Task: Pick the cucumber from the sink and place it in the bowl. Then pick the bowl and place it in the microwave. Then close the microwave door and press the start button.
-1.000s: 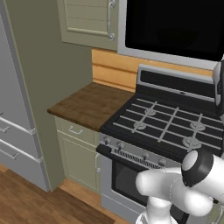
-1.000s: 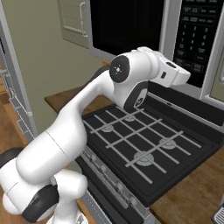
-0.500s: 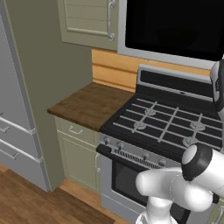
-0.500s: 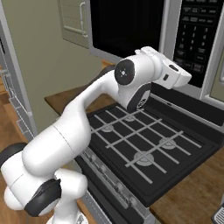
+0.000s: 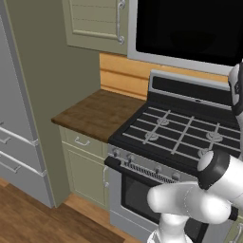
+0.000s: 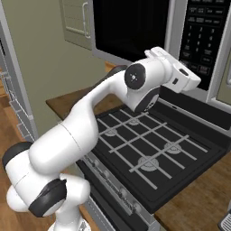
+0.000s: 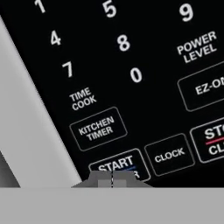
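Note:
The microwave [image 6: 180, 27] hangs above the stove. Its door [image 5: 190, 28] of black glass is shut, with the grey handle [image 6: 173, 27] beside the control panel [image 6: 203, 36]. In the hand view my gripper [image 7: 112, 180] is shut, with nothing held. Its tips sit right at the lower edge of the START button [image 7: 117, 165], below KITCHEN TIMER and left of CLOCK. In the right base view the arm stretches up and right, and the hand [image 6: 186, 79] is against the lower part of the panel. The cucumber, the bowl and the sink are out of view.
A black gas stove [image 5: 180, 133] stands under the microwave. A wooden counter [image 5: 95, 114] lies to its left, under an olive cabinet door [image 5: 95, 21]. A grey fridge [image 5: 19, 142] stands at the far left. More counter [image 6: 203, 203] lies right of the stove.
The hand has edged a little further right and down toward the control panel. The gripper has stayed shut and the base has not moved.

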Motion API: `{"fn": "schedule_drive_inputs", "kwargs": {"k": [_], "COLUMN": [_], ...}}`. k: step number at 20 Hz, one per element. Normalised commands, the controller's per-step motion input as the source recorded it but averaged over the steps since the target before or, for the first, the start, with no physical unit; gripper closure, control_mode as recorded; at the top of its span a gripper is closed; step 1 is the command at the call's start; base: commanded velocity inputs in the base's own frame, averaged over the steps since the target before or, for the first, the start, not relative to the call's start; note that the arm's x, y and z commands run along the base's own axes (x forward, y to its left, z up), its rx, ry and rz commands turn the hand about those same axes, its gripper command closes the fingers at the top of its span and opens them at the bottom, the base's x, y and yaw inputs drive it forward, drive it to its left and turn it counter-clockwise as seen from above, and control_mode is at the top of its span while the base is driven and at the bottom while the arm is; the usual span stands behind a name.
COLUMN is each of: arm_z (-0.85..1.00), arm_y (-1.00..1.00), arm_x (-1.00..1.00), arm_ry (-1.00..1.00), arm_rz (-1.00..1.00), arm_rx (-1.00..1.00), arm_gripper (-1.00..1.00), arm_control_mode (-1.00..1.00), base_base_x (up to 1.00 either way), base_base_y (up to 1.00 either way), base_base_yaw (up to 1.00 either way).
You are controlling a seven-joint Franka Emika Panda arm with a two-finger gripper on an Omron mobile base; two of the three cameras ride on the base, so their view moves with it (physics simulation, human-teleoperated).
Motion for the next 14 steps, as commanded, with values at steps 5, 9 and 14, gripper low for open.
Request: {"fn": "schedule_drive_inputs", "kwargs": {"k": [5, 9, 14], "arm_z": [-0.14, -0.17, -0.21], "arm_y": [-0.11, -0.23, -0.28], "arm_x": [0.32, 0.59, 0.62], "arm_ry": [-0.03, -0.01, 0.00], "arm_rz": [0.00, 0.00, 0.08], "arm_rx": [0.03, 0.08, 0.11], "arm_gripper": [1.00, 1.00, 1.00], "arm_control_mode": [-1.00, -1.00, -1.00], "base_base_x": [0.00, 0.00, 0.00], "base_base_y": [0.00, 0.00, 0.00], "base_base_yaw": [0.00, 0.00, 0.00]}}
